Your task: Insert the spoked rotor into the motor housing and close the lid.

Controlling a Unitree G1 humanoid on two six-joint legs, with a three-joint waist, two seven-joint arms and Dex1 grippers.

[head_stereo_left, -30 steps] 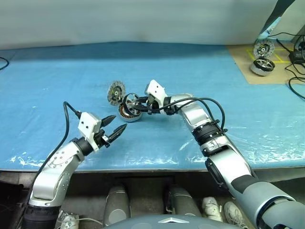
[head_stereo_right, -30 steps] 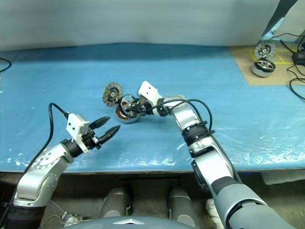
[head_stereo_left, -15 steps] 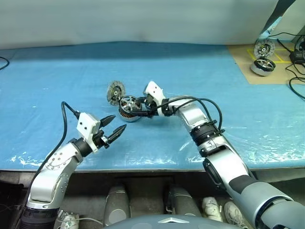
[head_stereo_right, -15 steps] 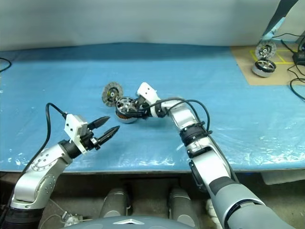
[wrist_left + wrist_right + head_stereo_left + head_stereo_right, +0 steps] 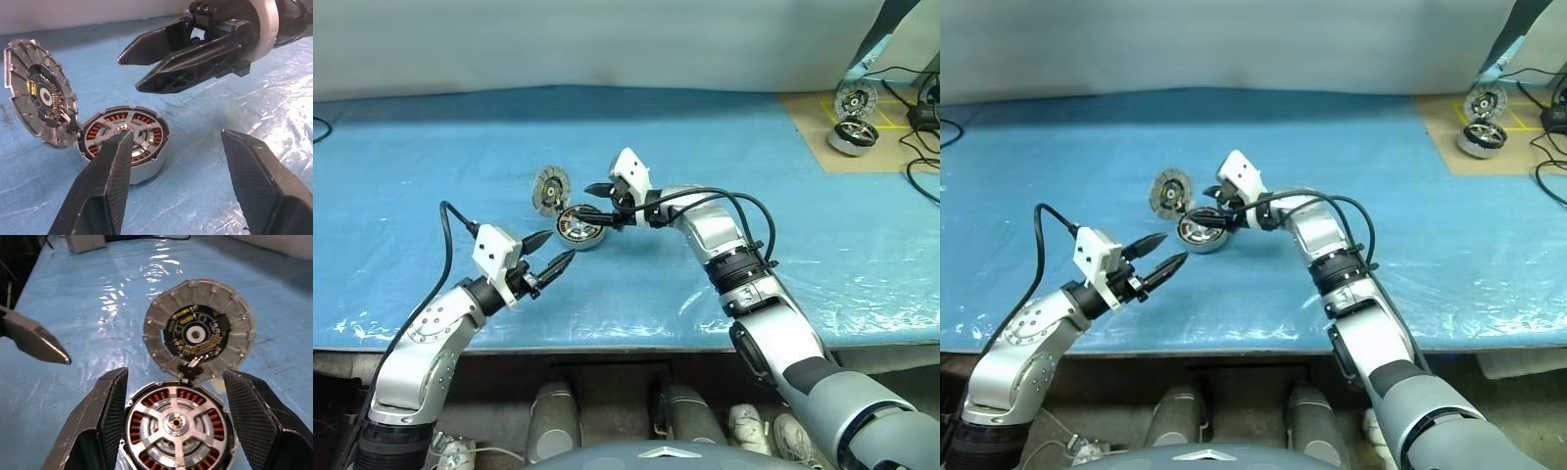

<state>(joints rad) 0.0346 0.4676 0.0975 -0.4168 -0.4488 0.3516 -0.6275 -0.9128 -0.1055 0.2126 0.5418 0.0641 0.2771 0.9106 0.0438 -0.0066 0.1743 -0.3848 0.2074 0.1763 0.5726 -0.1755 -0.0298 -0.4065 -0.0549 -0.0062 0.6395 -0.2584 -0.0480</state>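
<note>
- motor housing (image 5: 579,226) sits on the blue sheet (image 5: 431,176), mid-table, open side up
- spoked rotor (image 5: 176,422) is seated inside it: silver spokes and hub on top, copper windings showing between the spokes
- lid (image 5: 550,189) is not closed: it stands tilted on edge just behind the housing, touching its rim at a small dark joint, segmented face with dark hub turned toward the housing
- right gripper (image 5: 600,204) hangs just above the housing, pointing left, fingers spread with nothing between them; in the right wrist view the housing lies between the two fingers, no contact visible
- left gripper (image 5: 551,251) is near the housing on the robot's side, apart from it, aimed toward it, fingers apart and empty
- second motor (image 5: 851,135) and another disc (image 5: 855,99) sit on a brown board (image 5: 808,122) at the far right, well apart from the work, cables (image 5: 920,157) beside them
</note>
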